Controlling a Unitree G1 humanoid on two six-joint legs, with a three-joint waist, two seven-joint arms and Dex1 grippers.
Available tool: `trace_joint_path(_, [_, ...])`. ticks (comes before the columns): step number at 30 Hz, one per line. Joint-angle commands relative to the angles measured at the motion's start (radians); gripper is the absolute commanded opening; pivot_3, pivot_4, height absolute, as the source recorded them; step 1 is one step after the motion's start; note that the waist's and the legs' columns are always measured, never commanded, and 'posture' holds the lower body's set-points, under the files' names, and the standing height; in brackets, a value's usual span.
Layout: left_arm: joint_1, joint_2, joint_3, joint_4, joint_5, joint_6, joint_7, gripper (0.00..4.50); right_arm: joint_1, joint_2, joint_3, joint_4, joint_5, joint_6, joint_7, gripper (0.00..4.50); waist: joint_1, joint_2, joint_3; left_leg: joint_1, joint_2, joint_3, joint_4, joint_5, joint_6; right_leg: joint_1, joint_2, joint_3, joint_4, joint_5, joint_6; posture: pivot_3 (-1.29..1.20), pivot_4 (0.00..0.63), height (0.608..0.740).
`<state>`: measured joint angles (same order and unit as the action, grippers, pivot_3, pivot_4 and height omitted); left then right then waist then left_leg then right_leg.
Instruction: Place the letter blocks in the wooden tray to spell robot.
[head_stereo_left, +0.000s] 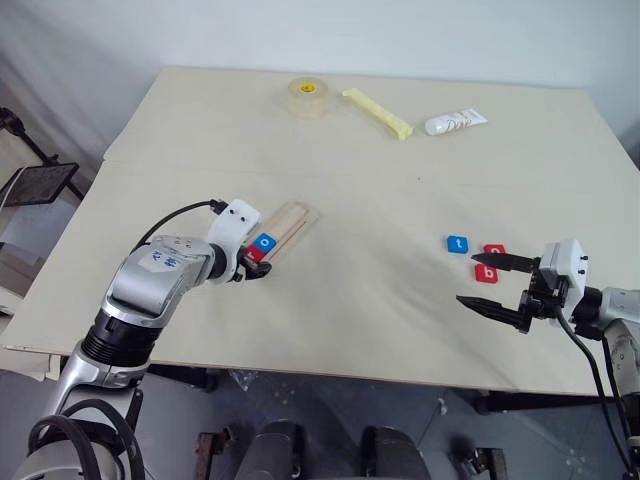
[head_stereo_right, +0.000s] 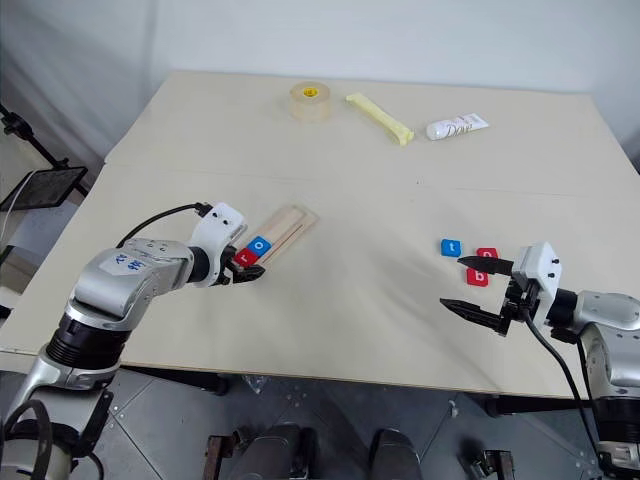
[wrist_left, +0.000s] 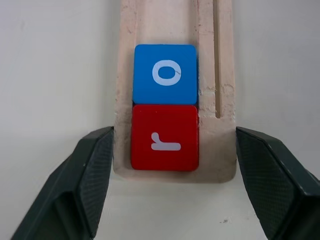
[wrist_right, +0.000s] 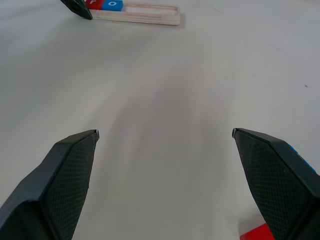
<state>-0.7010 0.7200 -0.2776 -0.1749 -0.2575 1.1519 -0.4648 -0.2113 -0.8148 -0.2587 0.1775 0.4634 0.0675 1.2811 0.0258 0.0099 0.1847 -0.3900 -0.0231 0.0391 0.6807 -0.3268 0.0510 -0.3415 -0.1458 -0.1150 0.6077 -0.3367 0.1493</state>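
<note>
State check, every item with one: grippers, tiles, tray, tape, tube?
Left gripper: closed on the tray end.
Right gripper: open, holding nothing.
Long pale wooden tray: holds two tiles; groove beyond them bare.
Red r tile: in tray, at its end.
Blue o tile: in tray, touching r.
Blue t tile: loose on table.
Two red tiles: loose on table.
White tube: lying flat.
Yellow tape roll: lying flat.

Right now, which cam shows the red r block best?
Left wrist view: the red r block sits close up, letter readable, in the wooden tray. In the eye views it's small, partly behind the left pincer; tiny in the right wrist view.
</note>
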Motion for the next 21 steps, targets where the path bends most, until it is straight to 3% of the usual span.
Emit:
trace_joint_path(1, [-0.066,0.089,-0.07,-0.005,0.049,-0.23,-0.196,3.38,0.007,-0.031,-0.054,-0.028,0.021,-0.003,-0.006,4.5,0.001,0.0,0.0,-0.001,0.0,0.0,0.0,0.0,0.0,-0.001,0.0,0.0,0.0,0.0,0.0,0.0,0.15,0.74])
trace_joint_path(5, [-0.13,0.084,-0.104,0.048,0.085,-0.39,-0.312,3.38,0.019,-0.029,-0.065,-0.033,0.022,-0.004,-0.006,4.5,0.004,0.0,0.0,-0.001,0.0,0.0,0.0,0.0,0.0,0.0,0.0,-0.001,-0.001,0.0,0.0,0.0,0.15,0.74])
trace_joint_path(8, [-0.186,0.029,-0.137,0.101,0.105,-0.447,-0.377,3.38,0.049,-0.026,-0.083,-0.058,0.032,-0.006,-0.007,4.5,0.005,0.0,0.0,-0.001,0.0,0.0,0.0,0.0,0.0,0.0,0.0,-0.002,-0.001,0.0,0.0,0.0,0.15,0.74])
trace_joint_path(17, [-0.296,-0.204,-0.294,0.201,0.203,-0.496,-0.481,3.38,0.209,-0.017,-0.182,-0.168,0.066,-0.007,-0.038,4.5,0.008,-0.001,0.001,-0.002,0.0,0.001,0.0,0.0,0.001,0.0,0.0,-0.003,0.0,0.0,0.0,0.0,0.15,0.74])
trace_joint_path(21, [-0.29,-0.257,-0.339,0.204,0.243,-0.496,-0.5,3.38,0.292,-0.007,-0.231,-0.23,0.081,0.002,-0.066,4.5,0.005,-0.001,0.001,-0.002,0.0,0.001,0.0,0.0,0.001,-0.001,0.0,-0.003,-0.001,0.0,0.0,0.0,0.15,0.74])
